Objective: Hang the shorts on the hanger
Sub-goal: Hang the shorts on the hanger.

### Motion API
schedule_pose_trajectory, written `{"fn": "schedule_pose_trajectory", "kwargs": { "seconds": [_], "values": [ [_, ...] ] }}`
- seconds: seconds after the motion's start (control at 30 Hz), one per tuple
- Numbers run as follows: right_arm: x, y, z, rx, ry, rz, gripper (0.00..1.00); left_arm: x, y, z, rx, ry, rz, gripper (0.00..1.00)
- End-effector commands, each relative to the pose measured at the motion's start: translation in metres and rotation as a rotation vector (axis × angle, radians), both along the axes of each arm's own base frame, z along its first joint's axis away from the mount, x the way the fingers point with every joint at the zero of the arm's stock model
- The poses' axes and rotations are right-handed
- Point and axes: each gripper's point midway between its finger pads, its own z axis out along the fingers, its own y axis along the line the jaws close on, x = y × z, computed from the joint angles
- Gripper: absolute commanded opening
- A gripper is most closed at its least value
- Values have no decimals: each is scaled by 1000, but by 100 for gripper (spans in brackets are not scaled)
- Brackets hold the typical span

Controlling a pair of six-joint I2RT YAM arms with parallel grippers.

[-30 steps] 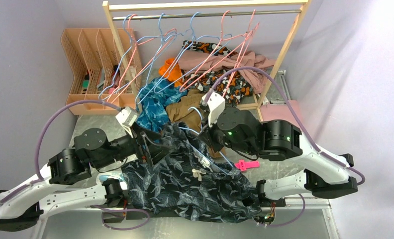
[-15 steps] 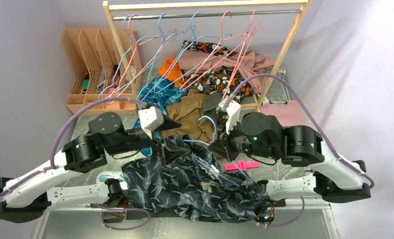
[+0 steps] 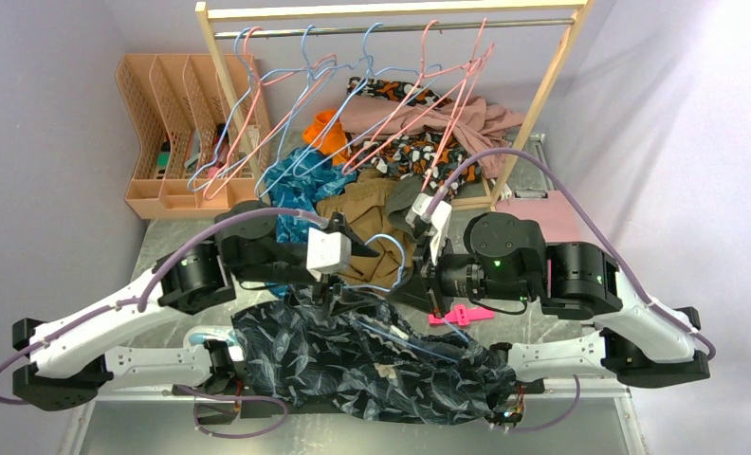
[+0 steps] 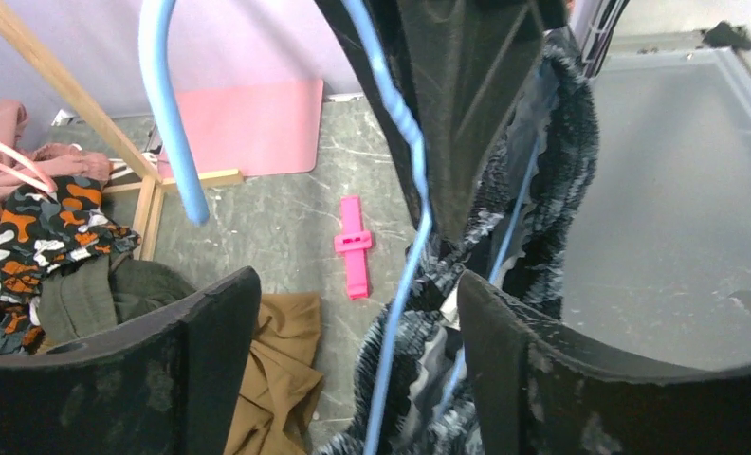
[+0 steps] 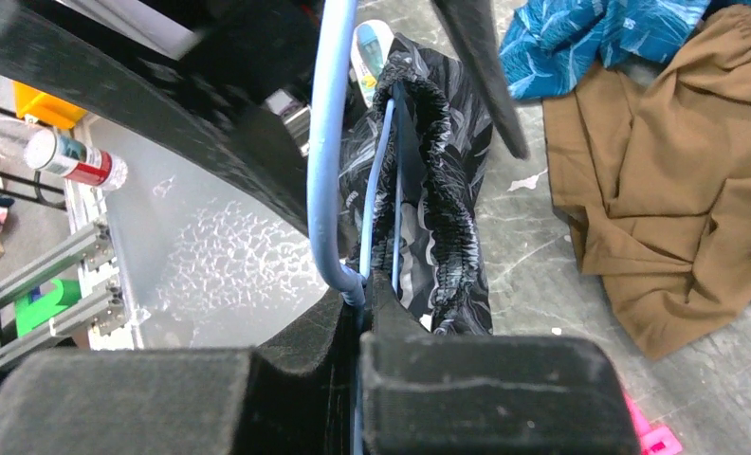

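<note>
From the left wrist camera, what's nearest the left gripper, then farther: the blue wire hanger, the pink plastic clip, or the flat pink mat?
1. The thin light-blue wire hanger: between the open jaws of the left gripper.
2. The small pink plastic clip: on the table just beyond.
3. The flat pink mat: farthest, at the back.

The hanger [image 5: 326, 142] shows only in pieces: its lower wire vanishes inside the waistband of the shorts [image 5: 429, 190], and its upper wire runs off the top edge of both wrist views. The contents of the peach rack [image 3: 149, 95] at the tabletop's far left corner are too small to identify.
</note>
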Motion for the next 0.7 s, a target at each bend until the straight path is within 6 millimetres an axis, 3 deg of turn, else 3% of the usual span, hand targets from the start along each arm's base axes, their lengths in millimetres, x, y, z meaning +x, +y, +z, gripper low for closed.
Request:
{"fn": "schedule_pose_trajectory", "kwargs": {
  "seconds": [0.0, 0.07, 0.13, 0.23, 0.3, 0.37, 0.5, 0.67],
  "values": [
    [-7, 8, 20, 81, -23, 64, 0, 1, -8, 2, 11, -48, -37, 77],
    [-9, 8, 23, 93, -22, 73, 0, 2, -10, 0, 14, -49, -37, 71],
    [-10, 9, 24, 99, -22, 82, 0, 2, -11, -2, 18, -52, -43, 59],
    [-11, 9, 23, 95, -21, 86, 0, 2, -11, -4, 24, -53, -42, 32],
    [-10, 9, 21, 89, -22, 79, 0, 6, -9, -1, 16, -59, -17, 9],
    [-7, 8, 19, 79, -23, 63, 1, 9, -6, 2, -1, -68, 9, 7],
    [-1, 6, 16, 63, -22, 17, 24, 6, 0, 10, -42, -77, 10, 7],
    [14, -1, 14, 97, -48, -73, 30, 4, -1, 6, -24, -77, -1, 7]
  ]
}}
